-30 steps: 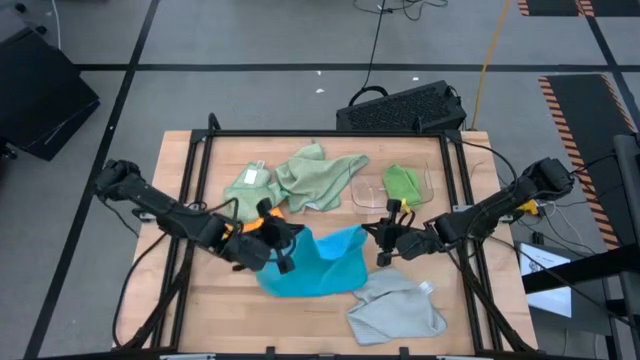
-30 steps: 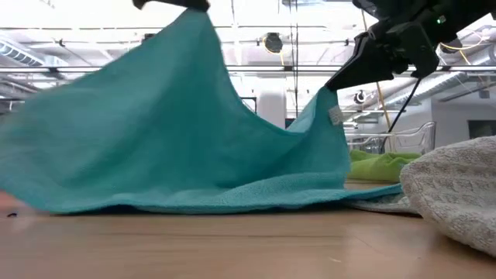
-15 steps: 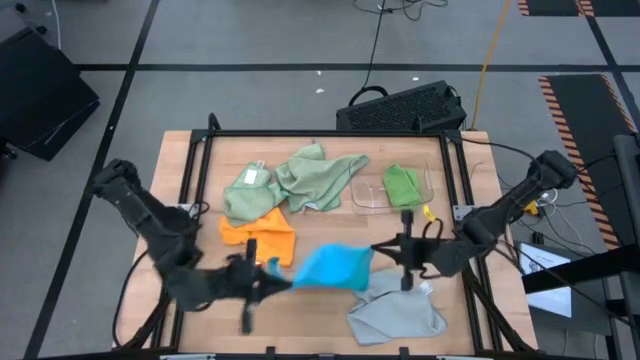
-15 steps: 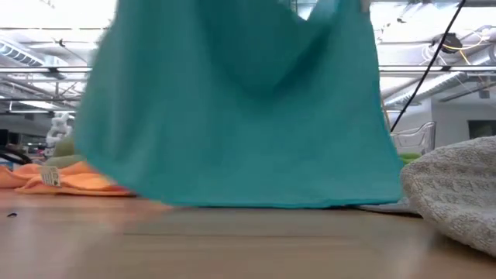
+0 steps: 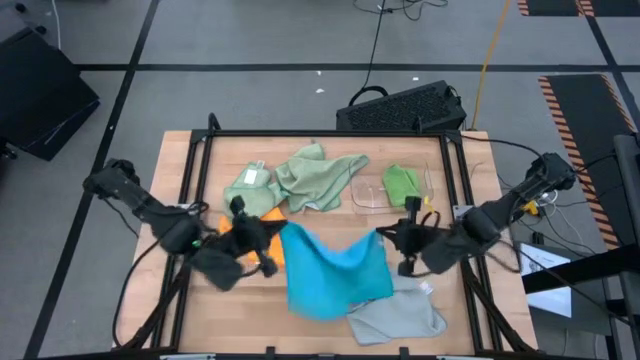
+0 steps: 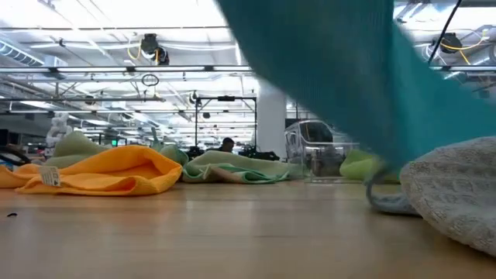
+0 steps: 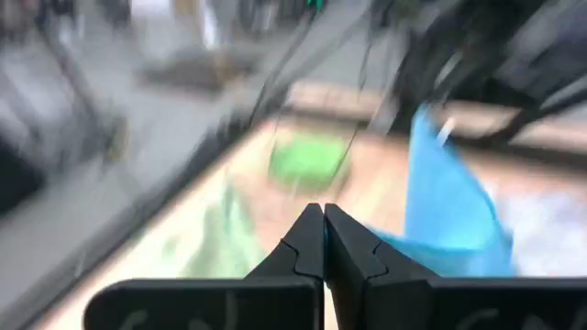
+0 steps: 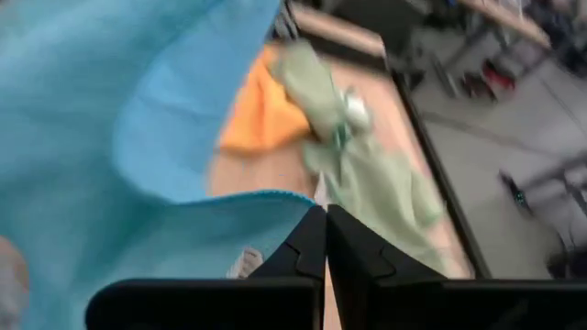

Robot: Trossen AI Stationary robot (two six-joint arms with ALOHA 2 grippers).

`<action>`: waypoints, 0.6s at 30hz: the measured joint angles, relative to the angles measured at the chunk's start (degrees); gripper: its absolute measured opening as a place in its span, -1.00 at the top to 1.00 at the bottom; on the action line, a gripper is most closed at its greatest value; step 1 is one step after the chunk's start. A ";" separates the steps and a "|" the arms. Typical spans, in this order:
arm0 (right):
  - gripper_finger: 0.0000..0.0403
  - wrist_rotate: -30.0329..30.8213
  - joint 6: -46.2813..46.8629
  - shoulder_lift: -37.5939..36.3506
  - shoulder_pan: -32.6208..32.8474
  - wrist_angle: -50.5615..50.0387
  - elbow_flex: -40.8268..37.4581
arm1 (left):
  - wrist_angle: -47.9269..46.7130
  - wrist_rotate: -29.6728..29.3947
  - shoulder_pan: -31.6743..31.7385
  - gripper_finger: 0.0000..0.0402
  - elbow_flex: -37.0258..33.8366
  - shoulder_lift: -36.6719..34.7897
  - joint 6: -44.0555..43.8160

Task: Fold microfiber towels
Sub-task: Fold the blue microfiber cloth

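The bright blue towel (image 5: pixel 335 272) hangs spread between my two grippers, its top edge sagging in the middle. Its lower part reaches toward the table's near edge and over the light grey towel (image 5: pixel 395 315). My left gripper (image 5: pixel 278 238) is shut on the towel's upper left corner. My right gripper (image 5: pixel 384 238) is shut on the upper right corner. In the low view the blue towel (image 6: pixel 349 85) slants down from above, behind the grey towel (image 6: pixel 457 194). The orange towel (image 5: pixel 270 213) lies rumpled on the table beside my left gripper. My left gripper pinches the blue towel's upper left corner (image 7: pixel 371 240) between its two shut fingers, coming level from the table's left. The towel hangs below and away from the fingers, lifted off the table there. My right gripper pinches the towel's upper right corner at its edge (image 8: pixel 292 196) between its shut fingers, coming level from the table's right. The cloth falls away below the fingers, slack along the top edge.
Two pale sage green towels (image 5: pixel 250 187) (image 5: pixel 320 178) lie crumpled at the table's far side. A bright green towel (image 5: pixel 401 183) lies in the clear tray (image 5: pixel 368 197) at the far right. A black metal frame (image 5: pixel 320 132) runs around the table.
Both grippers lifted the blue towel off the table, swung toward the near edge, then came back toward the far side. The towel went from held up with its lower edge on the table to bunched in the air and is now spread out, its lower part flung toward the near edge. The orange towel is uncovered.
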 joint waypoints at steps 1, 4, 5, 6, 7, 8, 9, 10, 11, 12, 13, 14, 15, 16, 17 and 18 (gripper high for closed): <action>1.00 -0.05 0.95 0.04 -0.69 0.82 -2.02 | -4.99 2.35 1.30 0.99 -1.10 0.01 -5.51; 1.00 -0.48 1.76 0.09 -2.74 5.07 -9.13 | -9.54 8.81 5.06 0.99 -7.28 0.58 -14.84; 1.00 -0.57 1.47 0.10 -3.46 7.91 -11.56 | -8.63 10.54 5.83 0.99 -9.82 0.72 -16.14; 1.00 -0.58 1.08 0.09 -4.15 10.70 -13.88 | -7.70 12.48 6.35 0.99 -12.28 0.76 -17.21; 1.00 -0.59 0.50 0.09 -4.75 13.91 -16.30 | -5.99 14.30 6.63 0.99 -14.47 0.79 -17.98; 1.00 -0.94 -0.14 0.09 -5.29 17.16 -18.39 | -4.16 16.01 6.78 0.99 -16.23 0.77 -18.77; 1.00 -2.14 -1.16 0.09 -5.83 20.31 -20.31 | -2.30 17.66 6.84 0.99 -17.90 0.73 -19.78; 1.00 -3.42 -2.02 0.09 -6.16 22.95 -21.89 | -0.83 19.22 6.67 0.99 -19.42 0.72 -20.65; 1.00 -4.89 -2.58 0.09 -6.30 25.13 -23.09 | 1.20 20.92 6.12 0.99 -20.75 0.72 -21.01; 1.00 -6.39 -2.77 0.09 -6.44 26.67 -23.93 | 4.16 22.31 5.24 0.99 -21.66 0.74 -20.97; 1.00 -7.98 -2.79 0.09 -6.54 27.39 -24.27 | 7.66 23.47 3.89 0.99 -22.17 0.74 -20.64; 1.00 -9.50 -2.65 0.09 -6.53 27.97 -24.31 | 11.59 24.51 2.36 0.99 -22.39 0.72 -19.85; 1.00 -11.18 -2.59 0.09 -6.34 28.76 -24.22 | 16.08 25.81 0.69 0.99 -22.44 0.72 -18.36; 1.00 -12.79 -2.68 0.09 -5.98 29.48 -23.94 | 21.07 26.98 -1.08 0.99 -22.33 0.72 -16.59; 1.00 -14.02 -2.89 0.09 -5.53 30.01 -23.47 | 26.40 27.36 -2.75 0.99 -22.10 0.72 -14.76; 1.00 -14.59 -3.29 0.09 -5.15 30.09 -22.80 | 32.26 27.12 -4.31 0.99 -21.90 0.72 -12.22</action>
